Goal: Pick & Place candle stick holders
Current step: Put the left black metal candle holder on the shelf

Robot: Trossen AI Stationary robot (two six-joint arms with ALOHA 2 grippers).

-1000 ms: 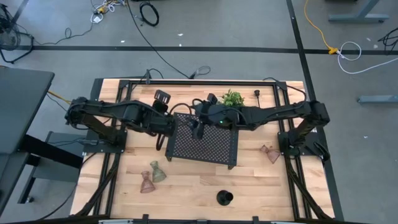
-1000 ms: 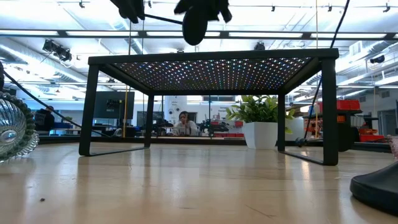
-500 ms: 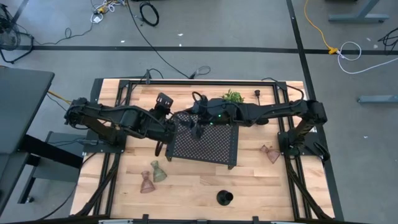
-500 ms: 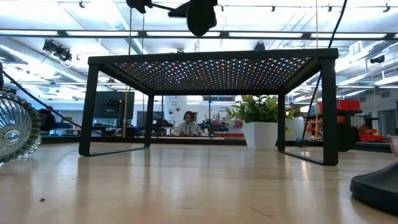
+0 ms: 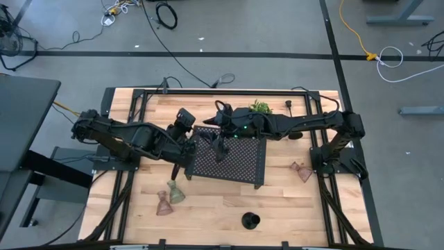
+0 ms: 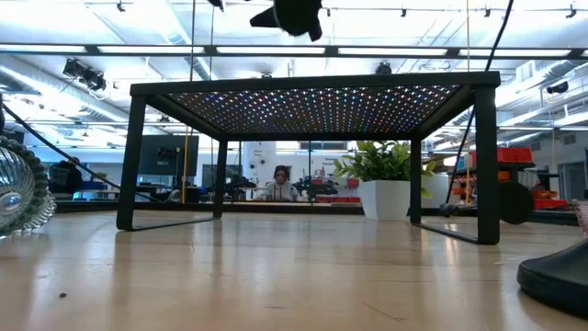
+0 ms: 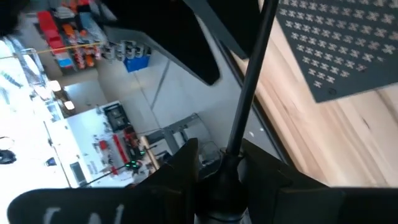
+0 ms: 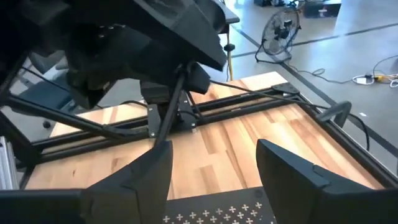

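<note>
Showing the left gripper [image 5: 179, 165] at the left edge of the perforated tray [image 5: 239, 167], jaws clamped on a thin black candle holder [image 7: 249, 81]. The right gripper [image 8: 211, 168] hovers over the tray's far left part, jaws spread wide and empty. Two glass holders [image 5: 170, 196] lie on their sides together on the tabletop [image 5: 208, 208] near the left; a third [image 5: 302, 171] lies right of the tray, a short black cup [image 5: 250, 221] in front.

High view: overhead, straight down, far enough to frame whole table [image 5: 222, 201] plus surrounding floor. Low view: tabletop height, level, facing room behind. Both share perforated tray [image 5: 229, 161], seen also in both wrist views, each close, looking past own fingers.
</note>
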